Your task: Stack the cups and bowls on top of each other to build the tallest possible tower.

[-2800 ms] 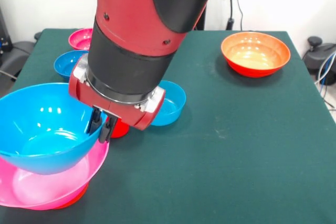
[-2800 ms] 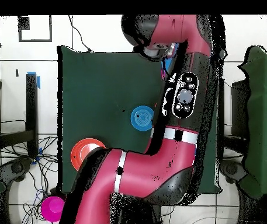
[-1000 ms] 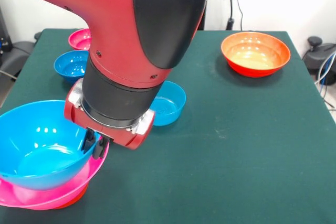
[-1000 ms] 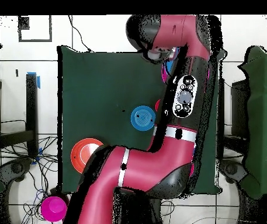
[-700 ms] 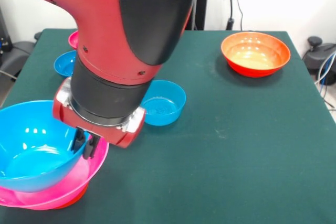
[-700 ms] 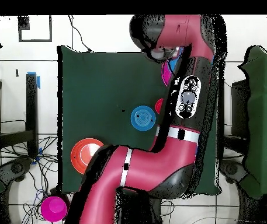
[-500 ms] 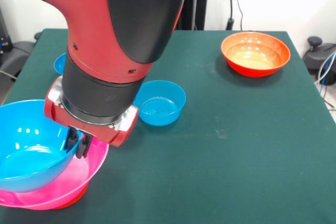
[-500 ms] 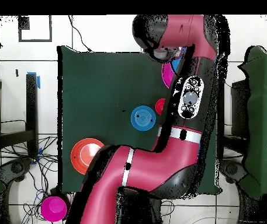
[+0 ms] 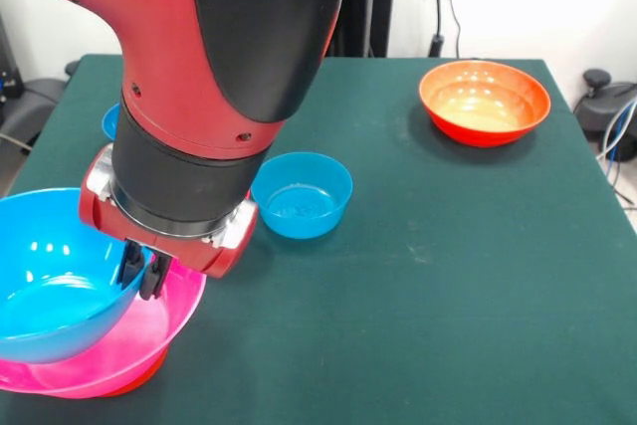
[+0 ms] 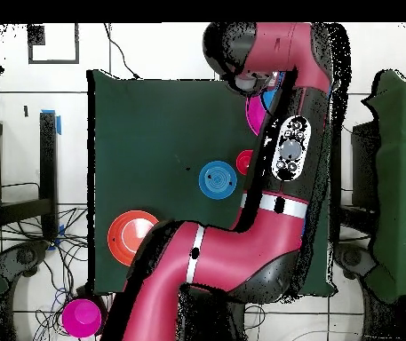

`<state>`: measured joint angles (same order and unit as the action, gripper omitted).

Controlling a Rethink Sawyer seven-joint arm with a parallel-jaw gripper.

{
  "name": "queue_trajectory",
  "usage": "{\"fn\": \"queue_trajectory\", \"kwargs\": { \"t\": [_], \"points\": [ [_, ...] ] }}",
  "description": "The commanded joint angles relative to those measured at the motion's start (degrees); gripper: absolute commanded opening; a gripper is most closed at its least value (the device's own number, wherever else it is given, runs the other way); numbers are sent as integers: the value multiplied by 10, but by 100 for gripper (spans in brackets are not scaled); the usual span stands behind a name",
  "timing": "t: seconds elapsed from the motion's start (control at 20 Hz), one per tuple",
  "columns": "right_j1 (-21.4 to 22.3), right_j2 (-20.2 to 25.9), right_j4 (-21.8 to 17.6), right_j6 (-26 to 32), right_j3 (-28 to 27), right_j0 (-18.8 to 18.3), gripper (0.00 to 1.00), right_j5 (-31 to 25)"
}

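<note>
The gripper is pinched shut on the right-hand rim of the large light blue bowl, one finger inside the wall and one outside, and the bowl hangs tilted, its mouth facing up, its low side dipping into the hot-pink bowl beneath. That pink one sits at the near left corner of the table, with an orange-red edge just peeking from under it, so the tower looks to be at least two layers already, this blue one going in as the next. The relation that matters: the blue bowl lies left of the gripper, off-centre over the pink bowl, reaching past its left side, so I'd judge it needs nudging rightward and levelling before release, or it could settle crooked. Being round, it has no long axis to speak of; only the tilt of its opening counts. Elsewhere, a small blue bowl stands upright mid-table, just right of the arm, and an orange bowl sits far right, well apart from everything. Another blue rim pokes out behind the arm at the far left. From overhead the arm hides most of the stack; a red cup shows beside the small blue bowl.
</note>
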<state>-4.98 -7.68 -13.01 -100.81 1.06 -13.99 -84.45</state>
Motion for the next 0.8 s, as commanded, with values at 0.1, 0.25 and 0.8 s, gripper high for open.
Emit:
{"fn": "queue_trajectory", "kwargs": {
  "t": [0.1, 0.25, 0.8],
  "points": [
    [12, 17, 17, 162, 33, 1, 0, -10],
    [9, 12, 22, 159, 30, 2, 0, -14],
    [11, -9, 42, 139, 48, 13, 0, -3]
  ]
}}
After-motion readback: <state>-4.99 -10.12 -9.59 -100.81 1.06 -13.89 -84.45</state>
